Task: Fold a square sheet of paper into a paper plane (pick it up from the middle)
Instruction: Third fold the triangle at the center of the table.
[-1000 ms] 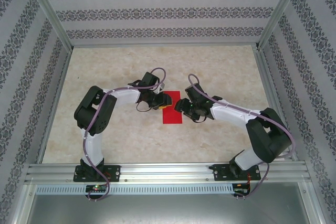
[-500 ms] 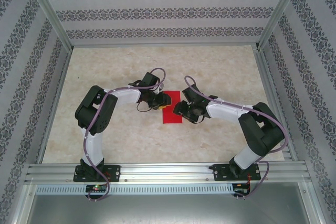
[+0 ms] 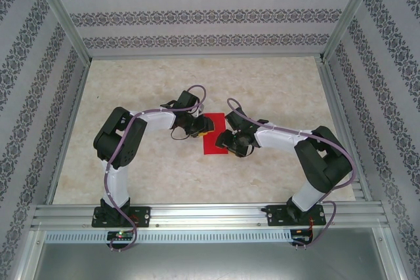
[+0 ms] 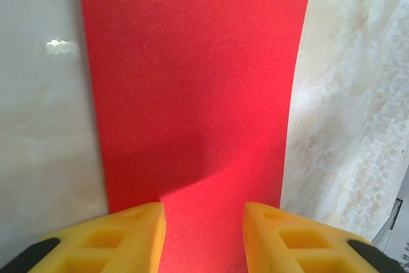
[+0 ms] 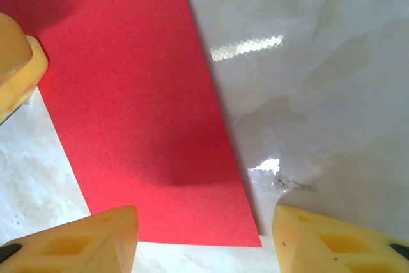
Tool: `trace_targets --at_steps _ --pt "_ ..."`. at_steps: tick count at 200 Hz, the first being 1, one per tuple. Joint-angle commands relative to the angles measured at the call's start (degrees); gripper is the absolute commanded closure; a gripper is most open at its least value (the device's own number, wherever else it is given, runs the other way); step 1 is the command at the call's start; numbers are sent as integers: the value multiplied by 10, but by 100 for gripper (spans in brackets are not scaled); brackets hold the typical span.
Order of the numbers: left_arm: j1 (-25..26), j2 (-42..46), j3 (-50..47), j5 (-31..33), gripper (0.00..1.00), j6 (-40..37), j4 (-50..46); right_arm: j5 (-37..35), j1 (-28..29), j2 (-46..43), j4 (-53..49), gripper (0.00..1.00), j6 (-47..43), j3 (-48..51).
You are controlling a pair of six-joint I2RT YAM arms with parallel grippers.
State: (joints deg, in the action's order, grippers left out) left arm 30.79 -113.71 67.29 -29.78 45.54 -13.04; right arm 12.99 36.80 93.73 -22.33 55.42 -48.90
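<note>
The sheet of paper [image 3: 214, 145] is bright red and lies flat on the table as an upright narrow rectangle between both arms. My left gripper [image 3: 207, 124] hovers over its far end, and in the left wrist view the paper [image 4: 192, 81] runs away from the open left gripper [image 4: 203, 212], whose yellow fingers [image 4: 128, 234] stand apart above it. My right gripper [image 3: 222, 138] sits at the paper's right edge. It is open [image 5: 204, 218], straddling a corner and long edge of the paper [image 5: 128, 94]. One left finger [image 5: 14, 62] shows at the paper's far side.
The tabletop [image 3: 275, 83] is pale marble-patterned and glossy. Patterned walls with aluminium posts [image 3: 59, 11] close in the left, back and right sides. A metal rail [image 3: 210, 218] carrying both arm bases runs along the near edge.
The right arm has moved its gripper slightly toward the near side, still at the paper's right edge. The left arm and the paper have stayed put.
</note>
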Motion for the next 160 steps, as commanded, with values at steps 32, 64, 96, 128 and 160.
trace_targets --at_steps 32,64,96,128,160 --pt "-2 -26 -26 43 61 5 -44 29 6 -12 38 44 -4 26" --pt "-4 -27 -29 47 60 4 -48 41 4 -13 75 46 -2 40" --pt "-3 -28 -30 46 60 3 -49 54 3 -11 108 47 -1 46" --pt "-4 -28 -32 46 60 3 -49 62 2 -15 132 48 0 48" --pt "-4 -30 -34 45 60 4 -47 64 2 -20 140 49 3 51"
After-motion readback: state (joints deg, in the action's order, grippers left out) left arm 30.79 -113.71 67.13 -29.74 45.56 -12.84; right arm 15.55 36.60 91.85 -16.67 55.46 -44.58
